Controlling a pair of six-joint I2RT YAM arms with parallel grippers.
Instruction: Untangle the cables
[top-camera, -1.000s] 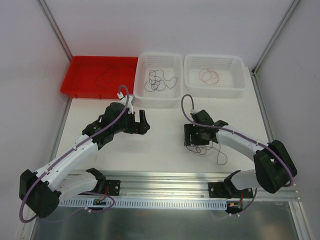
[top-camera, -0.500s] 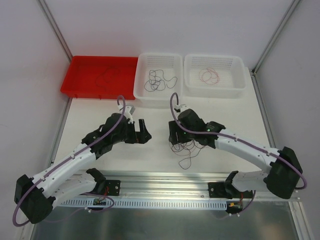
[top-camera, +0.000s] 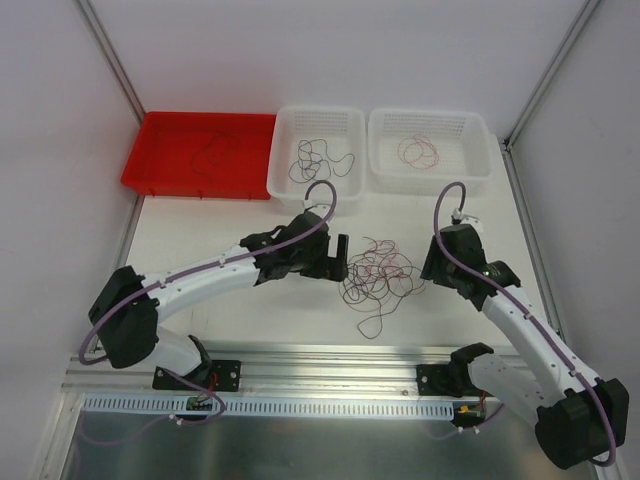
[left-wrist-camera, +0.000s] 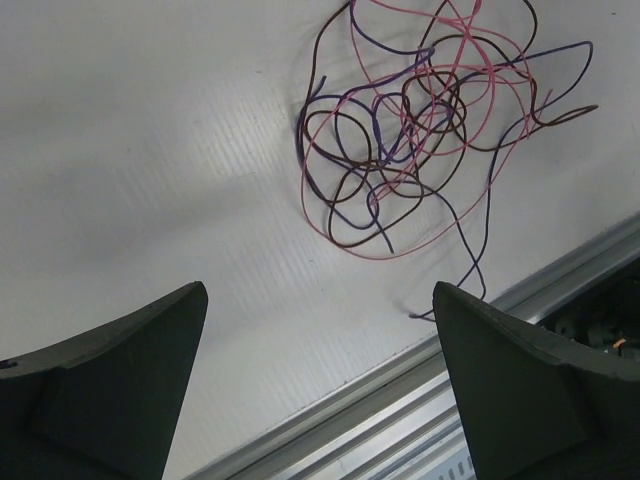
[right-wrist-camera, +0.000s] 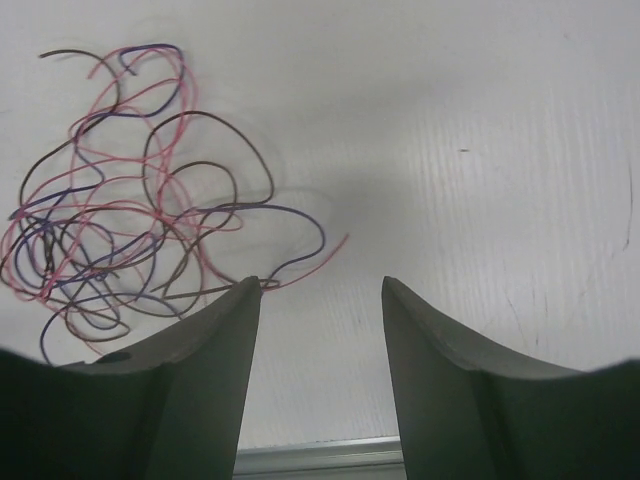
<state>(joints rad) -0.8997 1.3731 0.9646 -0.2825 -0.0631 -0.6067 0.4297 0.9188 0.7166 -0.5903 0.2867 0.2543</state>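
Note:
A tangle of thin red, black and dark purple cables (top-camera: 378, 272) lies loose on the white table between my two grippers. My left gripper (top-camera: 336, 258) is open and empty just left of the tangle. In the left wrist view the tangle (left-wrist-camera: 400, 150) lies ahead of the wide-open left gripper (left-wrist-camera: 318, 292). My right gripper (top-camera: 433, 266) is open and empty just right of the tangle. In the right wrist view the tangle (right-wrist-camera: 120, 230) lies to the left, and one strand ends by the left fingertip of the right gripper (right-wrist-camera: 320, 284).
A red tray (top-camera: 165, 140) at the back left holds a dark cable. The middle white basket (top-camera: 318, 120) holds black cables. The right white basket (top-camera: 470, 135) holds red cables. A metal rail (top-camera: 340, 355) runs along the table's near edge.
My right gripper drew back to the right. The tangle now lies spread on the table. My left arm reached right, up to the tangle.

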